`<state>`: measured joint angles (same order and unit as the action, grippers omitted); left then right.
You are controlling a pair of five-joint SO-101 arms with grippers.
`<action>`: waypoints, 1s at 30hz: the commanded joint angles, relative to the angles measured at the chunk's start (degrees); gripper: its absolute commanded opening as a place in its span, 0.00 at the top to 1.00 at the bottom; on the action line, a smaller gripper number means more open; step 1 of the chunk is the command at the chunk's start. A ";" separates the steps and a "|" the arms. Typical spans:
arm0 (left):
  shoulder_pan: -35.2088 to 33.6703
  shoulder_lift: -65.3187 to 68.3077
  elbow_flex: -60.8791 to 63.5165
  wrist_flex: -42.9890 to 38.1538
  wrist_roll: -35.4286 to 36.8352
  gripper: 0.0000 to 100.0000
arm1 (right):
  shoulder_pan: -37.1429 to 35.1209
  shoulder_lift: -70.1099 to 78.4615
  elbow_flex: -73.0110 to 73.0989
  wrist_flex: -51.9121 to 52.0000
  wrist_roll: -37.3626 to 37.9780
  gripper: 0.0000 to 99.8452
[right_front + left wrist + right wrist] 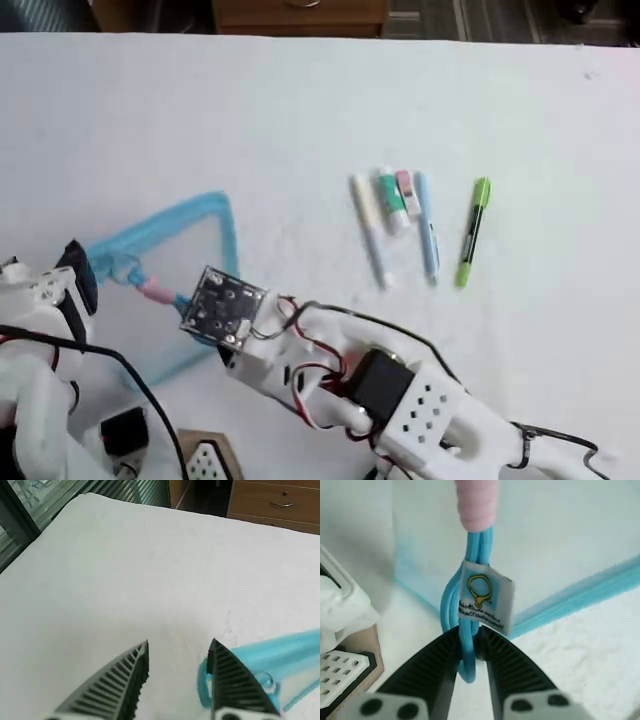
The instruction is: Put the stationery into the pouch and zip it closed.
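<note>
Five stationery items lie at three o'clock of the pouch [175,270] on the white table [300,110], drawers [300,15] beyond at twelve; the right gripper [470,635] pinches its blue cord [479,545], the left gripper [177,647] gapes beside it.
</note>
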<state>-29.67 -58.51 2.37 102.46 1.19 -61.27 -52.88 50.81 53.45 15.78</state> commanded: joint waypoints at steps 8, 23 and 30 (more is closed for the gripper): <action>0.40 0.04 7.47 0.09 2.02 0.76 | 1.01 0.75 2.02 1.45 0.00 0.98; -23.43 0.04 9.41 -6.95 13.54 0.76 | 6.11 6.20 1.76 -7.96 -0.35 0.98; -22.90 0.04 9.41 -5.71 13.89 0.76 | 9.63 6.11 1.76 -8.92 -0.44 0.98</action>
<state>-52.70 -58.42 11.78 96.48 14.64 -52.31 -46.55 53.01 45.98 15.69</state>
